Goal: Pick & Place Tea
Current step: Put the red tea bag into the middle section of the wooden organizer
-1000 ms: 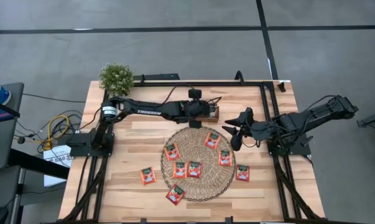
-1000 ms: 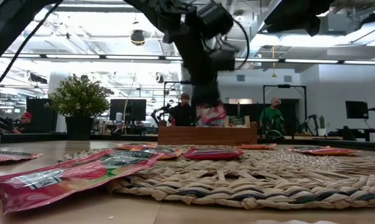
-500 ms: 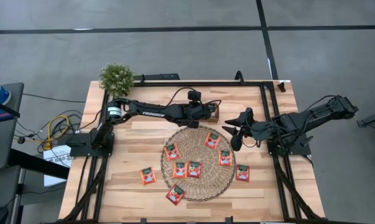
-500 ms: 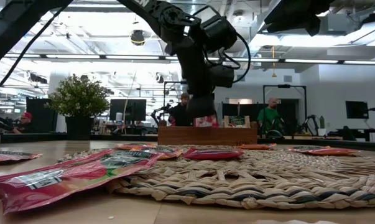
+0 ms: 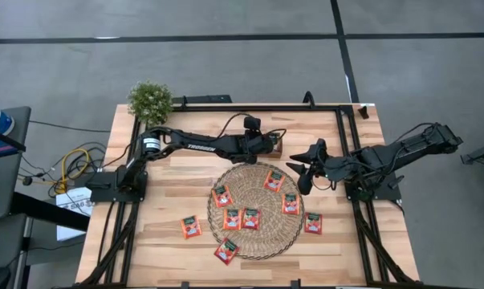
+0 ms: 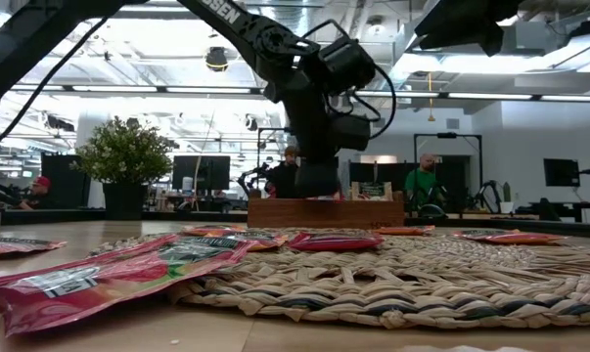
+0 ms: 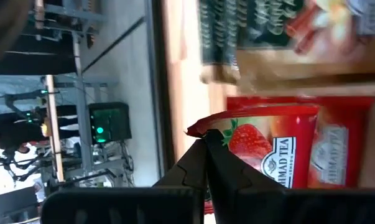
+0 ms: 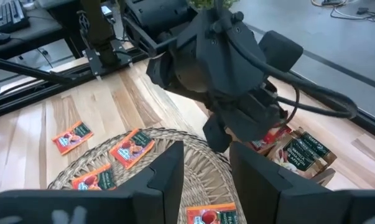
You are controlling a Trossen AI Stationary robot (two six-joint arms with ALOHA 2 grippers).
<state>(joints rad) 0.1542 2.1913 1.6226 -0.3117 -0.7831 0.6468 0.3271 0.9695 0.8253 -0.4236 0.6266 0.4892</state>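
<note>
the left gripper [image 7: 207, 140] is down at the small brown wooden divided tray [image 6: 324, 211], its jaws pinched tight on the top edge of a red strawberry tea sachet [image 7: 280, 149] that hangs just beyond the fingertips, already between the tray's walls; dark green sachets [image 7: 249, 31] stand in the compartment beside it. to finish this step well, the sachet should sink straight down until its lower edge looks seated, upright and clear of the divider, and only then should the jaws part, just enough to let go without flicking it over. a straight lift out afterwards would likely avoid dragging the neighbouring sachets. the right gripper [image 8: 206, 168] waits apart from the tray, over the far edge of the round woven straw mat [image 5: 258, 241], its jaws partly apart and holding nothing. the remaining red-orange flat square sachets [image 5: 250, 217] lie flat on the mat and the light wooden table [image 5: 346, 128], well short of the left jaws.
</note>
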